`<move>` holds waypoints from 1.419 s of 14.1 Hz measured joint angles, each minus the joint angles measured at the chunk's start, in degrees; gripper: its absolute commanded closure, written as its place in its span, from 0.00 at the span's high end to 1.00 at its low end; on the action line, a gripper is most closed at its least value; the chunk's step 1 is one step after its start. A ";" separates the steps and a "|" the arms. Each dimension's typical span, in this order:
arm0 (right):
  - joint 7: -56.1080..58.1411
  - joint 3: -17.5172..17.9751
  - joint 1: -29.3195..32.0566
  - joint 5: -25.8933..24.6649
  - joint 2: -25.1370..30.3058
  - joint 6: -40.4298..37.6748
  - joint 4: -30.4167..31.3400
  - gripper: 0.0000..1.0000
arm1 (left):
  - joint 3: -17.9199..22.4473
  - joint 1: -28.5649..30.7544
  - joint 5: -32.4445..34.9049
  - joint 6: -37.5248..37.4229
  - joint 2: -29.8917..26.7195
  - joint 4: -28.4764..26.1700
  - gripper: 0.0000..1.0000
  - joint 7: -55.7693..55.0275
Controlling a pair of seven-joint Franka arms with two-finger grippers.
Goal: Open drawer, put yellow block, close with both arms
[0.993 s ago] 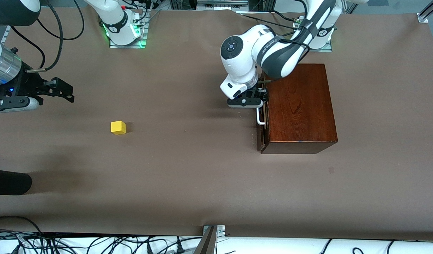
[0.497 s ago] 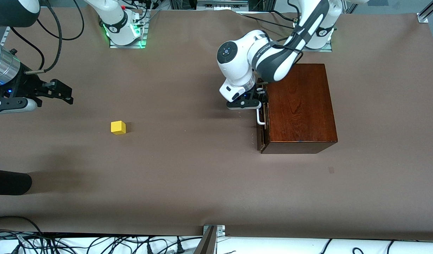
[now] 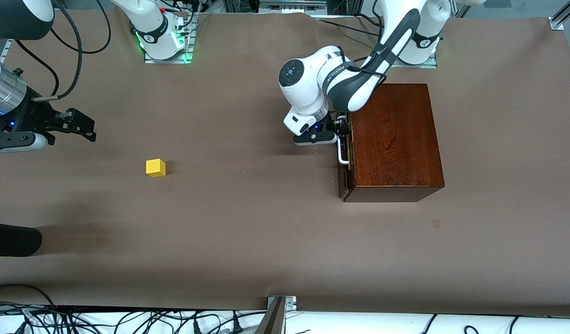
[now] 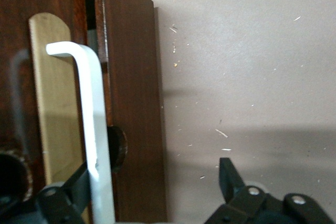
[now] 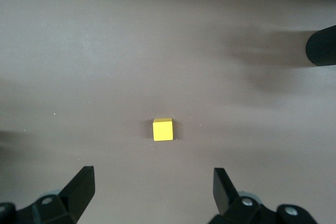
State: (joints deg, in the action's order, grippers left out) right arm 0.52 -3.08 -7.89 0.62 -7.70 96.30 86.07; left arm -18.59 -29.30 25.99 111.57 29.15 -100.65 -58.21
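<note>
The dark reddish-brown wooden box (image 3: pixel 396 139) stands toward the left arm's end of the table. Its drawer (image 3: pixel 344 178) faces the right arm's end and is pushed in, or nearly so. My left gripper (image 3: pixel 341 134) is open at the white bar handle (image 3: pixel 343 155). In the left wrist view the handle (image 4: pixel 94 129) lies between the fingers of the left gripper (image 4: pixel 155 171), close against one finger (image 4: pixel 65 192). The yellow block (image 3: pixel 155 167) sits on the bare table. My right gripper (image 3: pixel 83 125) hovers open above the table beside the yellow block (image 5: pixel 163 129), with nothing between the fingers of the right gripper (image 5: pixel 152 177).
A black cylinder (image 3: pixel 13 239) juts in at the table's edge near the right arm's end, nearer the front camera than the block. A metal bracket (image 3: pixel 279 308) and loose cables lie along the table's near edge.
The left arm's wrist has swung toward the right arm's end while its gripper stays at the handle. The right gripper has drifted slightly. Drawer and block have not moved.
</note>
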 measured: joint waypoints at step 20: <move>0.01 0.14 0.30 0.00 0.12 -6.29 -0.09 1.00 | 0.12 -6.73 -2.22 1.29 9.79 18.27 1.00 -3.08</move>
State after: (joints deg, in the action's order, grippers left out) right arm 0.53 -2.94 -7.59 0.62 -7.58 90.01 85.98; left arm -18.47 -36.02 23.77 112.86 38.94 -82.37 -61.29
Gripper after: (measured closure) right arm 0.000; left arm 0.000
